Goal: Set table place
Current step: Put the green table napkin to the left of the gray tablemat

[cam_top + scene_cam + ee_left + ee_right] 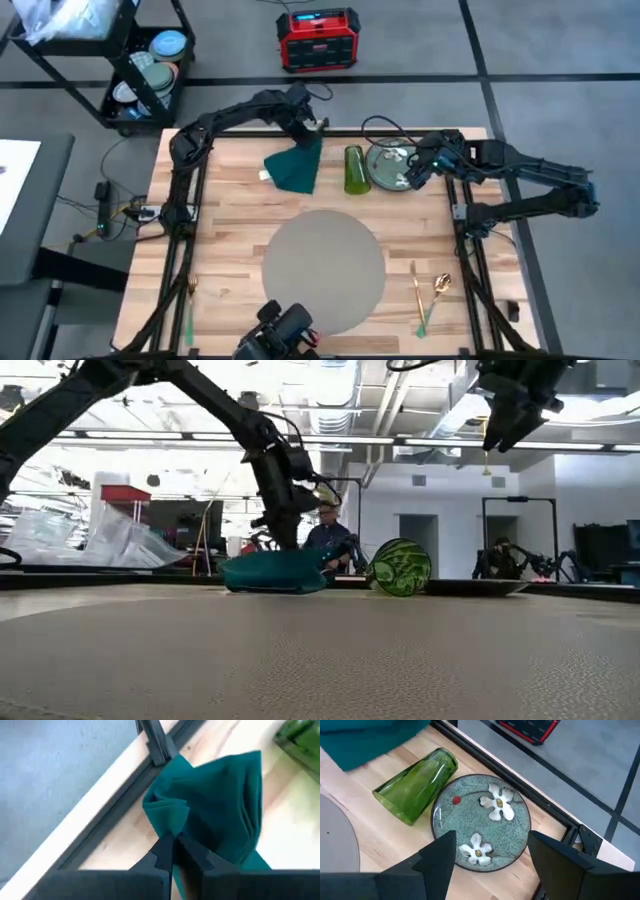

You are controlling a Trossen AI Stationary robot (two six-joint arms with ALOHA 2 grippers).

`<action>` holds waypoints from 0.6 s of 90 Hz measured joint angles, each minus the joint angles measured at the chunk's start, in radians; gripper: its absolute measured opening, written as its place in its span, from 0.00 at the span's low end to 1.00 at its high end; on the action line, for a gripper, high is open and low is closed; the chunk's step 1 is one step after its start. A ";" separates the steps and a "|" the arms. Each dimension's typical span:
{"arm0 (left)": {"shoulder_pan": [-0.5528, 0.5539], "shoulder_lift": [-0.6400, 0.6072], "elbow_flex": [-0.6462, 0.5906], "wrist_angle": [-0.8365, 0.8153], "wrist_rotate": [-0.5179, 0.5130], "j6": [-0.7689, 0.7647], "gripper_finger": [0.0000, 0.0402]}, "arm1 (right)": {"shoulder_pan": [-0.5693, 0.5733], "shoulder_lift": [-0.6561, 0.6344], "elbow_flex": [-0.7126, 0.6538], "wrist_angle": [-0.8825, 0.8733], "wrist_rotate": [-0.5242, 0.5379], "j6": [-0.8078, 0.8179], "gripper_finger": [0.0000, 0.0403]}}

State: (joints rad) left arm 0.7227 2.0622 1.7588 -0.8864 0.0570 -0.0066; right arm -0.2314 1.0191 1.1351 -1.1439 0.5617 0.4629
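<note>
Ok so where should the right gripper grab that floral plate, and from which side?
Judging by its pose, take the plate by its rim, from above. It lies flat on the table and the green glass crowds one edge, so the open right gripper should probably pinch the opposite, free rim.

Table (230, 215): light butcher-block, black frame rails. Place (323, 272): big round grey mat, flat, centre-front of table, bare.

High view: straight down, whole table (230, 215). Low view: tabletop level, facing room. Wrist views: close, angled down; share green glass (417, 785).
</note>
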 joint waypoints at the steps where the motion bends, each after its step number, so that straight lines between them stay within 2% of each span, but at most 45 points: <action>1: -0.001 -0.005 0.000 -0.007 -0.001 -0.001 0.00 | 0.000 0.000 0.000 0.000 0.000 0.000 0.58; 9: -0.011 -0.042 0.000 -0.070 -0.017 -0.004 0.00 | 0.000 0.000 0.000 0.000 0.000 0.000 0.58; 37: -0.109 -0.227 0.000 -0.304 -0.180 -0.001 0.00 | 0.000 0.000 0.000 0.000 0.000 0.000 0.58; 54: -0.231 -0.329 0.000 -0.575 -0.380 0.020 0.00 | 0.003 0.000 0.000 0.000 -0.003 0.000 0.58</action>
State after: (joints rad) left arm 0.4918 1.7327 1.7588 -1.4614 -0.3226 0.0129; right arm -0.2284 1.0191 1.1351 -1.1441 0.5590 0.4633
